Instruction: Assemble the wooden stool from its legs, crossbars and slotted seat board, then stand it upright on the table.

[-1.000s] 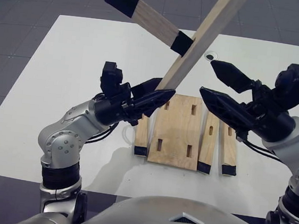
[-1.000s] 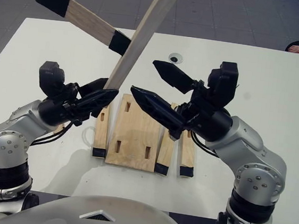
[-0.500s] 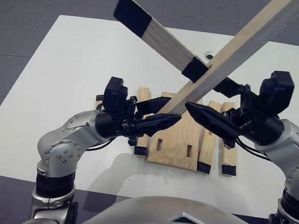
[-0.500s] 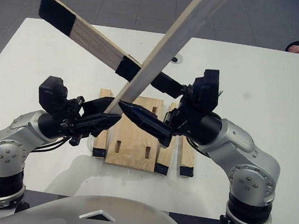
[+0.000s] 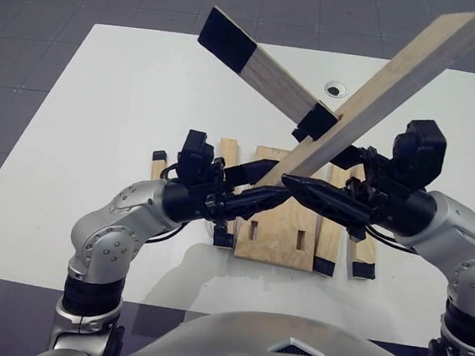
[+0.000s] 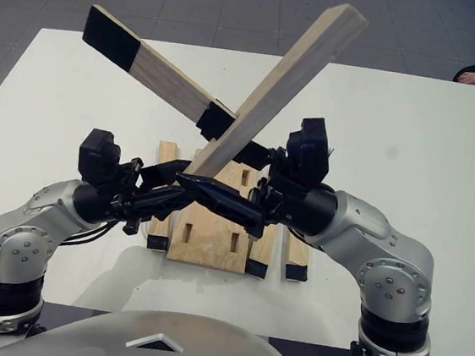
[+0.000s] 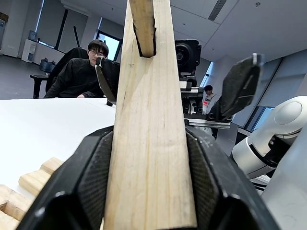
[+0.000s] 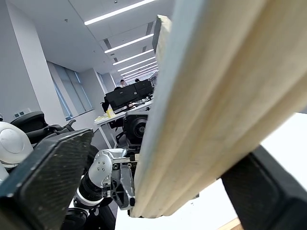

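Left gripper (image 5: pixel 262 191) is clamped on the foot of the long bar (image 5: pixel 393 71), its textured pads tight on both flat faces. We judge the tilt keeps the bar's slot reachable. A black-tipped leg (image 5: pixel 270 67) crosses it there. Right gripper (image 5: pixel 318 178) sits at the bar's lower stretch; we cannot tell its grip. The slotted seat board (image 5: pixel 287 234), pale smooth wood, lies flat on the table (image 5: pixel 102 87) among loose legs (image 5: pixel 330 239).

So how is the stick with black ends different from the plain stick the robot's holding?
The black-ended stick has black ends; the plain stick's upper end is bare. The black-ended stick slants up toward the robot's left, the plain stick toward its right. Both are pale wood, meeting where they cross.
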`<control>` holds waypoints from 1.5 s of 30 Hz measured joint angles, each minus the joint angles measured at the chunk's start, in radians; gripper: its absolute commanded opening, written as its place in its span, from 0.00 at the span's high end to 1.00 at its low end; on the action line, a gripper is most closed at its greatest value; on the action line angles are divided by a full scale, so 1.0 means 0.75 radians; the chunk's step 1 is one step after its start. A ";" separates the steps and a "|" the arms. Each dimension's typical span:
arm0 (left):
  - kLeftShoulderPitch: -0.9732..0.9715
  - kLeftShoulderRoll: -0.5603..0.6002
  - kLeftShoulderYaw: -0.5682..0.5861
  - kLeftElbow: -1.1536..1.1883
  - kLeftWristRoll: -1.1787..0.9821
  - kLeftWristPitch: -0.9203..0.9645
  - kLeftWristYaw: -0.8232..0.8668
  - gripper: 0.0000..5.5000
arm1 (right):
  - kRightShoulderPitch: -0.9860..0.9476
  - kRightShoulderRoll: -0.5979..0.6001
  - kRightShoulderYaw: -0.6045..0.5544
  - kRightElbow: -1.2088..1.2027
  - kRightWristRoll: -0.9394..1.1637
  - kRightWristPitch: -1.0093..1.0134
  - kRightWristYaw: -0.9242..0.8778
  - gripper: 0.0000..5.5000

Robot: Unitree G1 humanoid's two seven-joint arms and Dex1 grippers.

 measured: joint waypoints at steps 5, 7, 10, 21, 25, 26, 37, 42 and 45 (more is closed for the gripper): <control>0.004 0.000 -0.019 0.000 0.001 -0.021 -0.002 0.62 | -0.003 0.000 -0.001 0.020 0.011 0.000 -0.017 0.48; 0.004 0.001 -0.025 0.001 0.002 -0.028 -0.005 0.62 | -0.004 -0.001 -0.001 0.023 0.016 0.000 -0.025 0.54; 0.006 0.003 -0.036 0.002 0.001 -0.040 -0.012 0.62 | -0.004 -0.001 -0.001 0.027 0.042 0.000 -0.033 0.60; 0.006 0.005 -0.071 0.018 0.001 -0.084 -0.045 0.62 | 0.010 -0.016 0.005 0.035 0.153 0.014 -0.038 0.62; 0.006 0.014 -0.077 0.029 -0.004 -0.084 -0.052 0.51 | 0.015 -0.020 0.009 0.037 0.153 0.016 -0.038 0.63; 0.006 0.021 -0.077 0.033 -0.006 -0.082 -0.054 0.48 | 0.015 -0.021 0.010 0.037 0.155 0.018 -0.037 0.63; 0.011 0.081 -0.043 0.073 -0.119 -0.014 -0.083 0.15 | -0.003 -0.079 0.024 0.103 0.107 0.042 0.128 0.63; -0.021 0.107 0.032 0.155 -0.062 -0.063 -0.100 0.11 | -0.066 -0.154 -0.002 0.295 -0.188 -0.036 0.298 0.63; -0.090 0.135 0.072 0.264 0.048 -0.144 -0.118 0.11 | -0.132 -0.167 -0.005 0.453 -0.368 -0.124 0.380 0.63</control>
